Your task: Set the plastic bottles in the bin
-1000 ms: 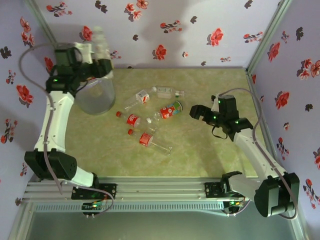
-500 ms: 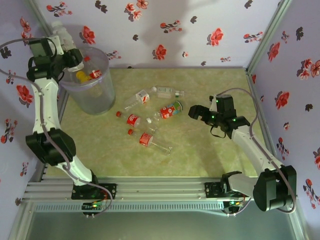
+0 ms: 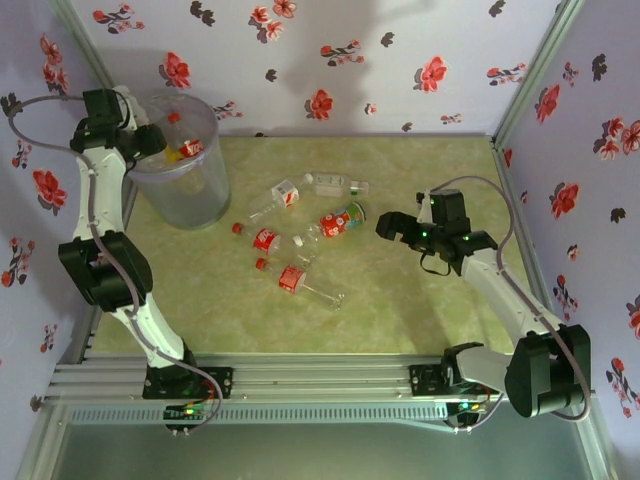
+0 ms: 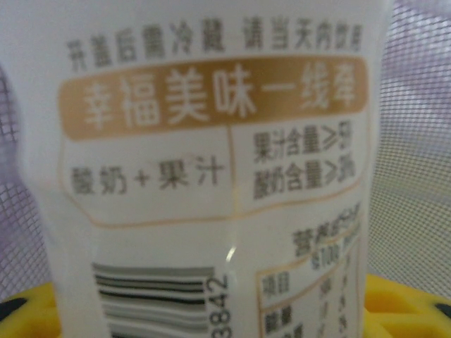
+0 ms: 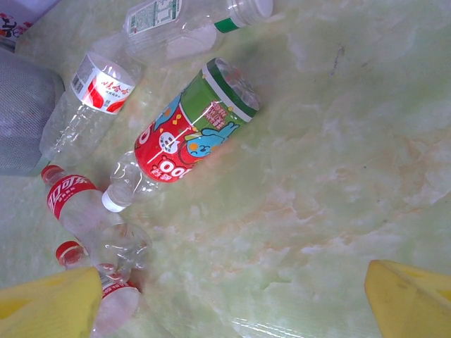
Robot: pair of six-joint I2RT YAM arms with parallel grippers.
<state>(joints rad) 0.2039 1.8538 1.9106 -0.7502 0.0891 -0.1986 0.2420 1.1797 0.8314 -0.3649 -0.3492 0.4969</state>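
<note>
My left gripper [image 3: 128,118] is raised beside the left rim of the bin [image 3: 186,180], a translucent grey bucket at the back left. It is shut on a white bottle with a pale printed label [image 4: 211,176], with my yellow fingertips [image 4: 28,310] showing at the bottom corners of the left wrist view. A yellow bottle [image 3: 165,153] and a red-labelled bottle [image 3: 192,148] lie inside the bin. Several bottles lie on the table, among them a red-and-green one [image 3: 340,220] [image 5: 190,134] and red-capped ones [image 3: 263,239] [image 5: 70,201]. My right gripper [image 3: 390,228] [image 5: 232,310] hangs open to the right of the red-and-green one.
Flowered walls close in the table at the back and on both sides. A clear bottle with a green neck ring [image 5: 183,24] and a white-and-red labelled one [image 5: 91,98] lie behind the cluster. The green marbled tabletop [image 3: 420,310] stretches to the right and front of the bottles.
My left arm swung with its bottle from above the bin out to the bin's left rim, uncovering the bin's mouth. The right arm edged slightly left.
</note>
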